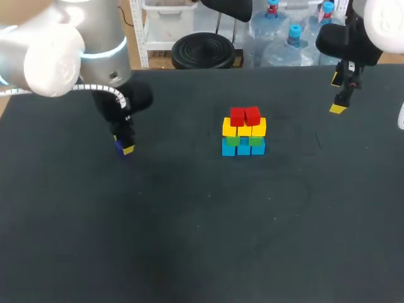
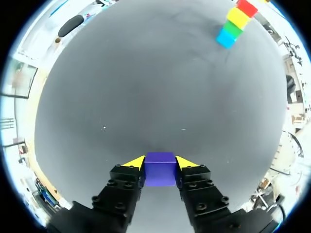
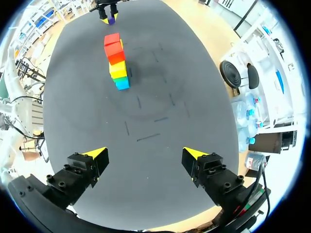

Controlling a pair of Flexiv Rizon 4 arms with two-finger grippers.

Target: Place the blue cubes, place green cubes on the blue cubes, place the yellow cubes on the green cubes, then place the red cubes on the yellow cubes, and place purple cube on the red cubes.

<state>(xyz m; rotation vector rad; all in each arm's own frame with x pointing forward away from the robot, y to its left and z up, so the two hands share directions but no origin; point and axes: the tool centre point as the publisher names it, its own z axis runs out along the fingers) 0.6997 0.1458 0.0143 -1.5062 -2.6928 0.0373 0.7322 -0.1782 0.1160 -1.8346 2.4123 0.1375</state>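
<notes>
A stack of cubes [image 1: 243,131] stands at the table's middle: a blue row [image 1: 243,149] at the bottom, green [image 1: 243,141] above it, then yellow [image 1: 243,128], with two red cubes [image 1: 245,116] on top. The stack also shows far ahead in the left wrist view [image 2: 236,22] and the right wrist view [image 3: 116,60]. Just above the table at the left, the purple cube [image 2: 160,168] sits between the fingers of my left gripper [image 2: 161,162], which press on it from both sides. In the head view that gripper [image 1: 124,149] is a little above the mat. My right gripper [image 1: 336,93] hangs open and empty at the far right [image 3: 146,155].
The dark mat [image 1: 202,227] covers the whole table. Nothing else lies on it besides the stack.
</notes>
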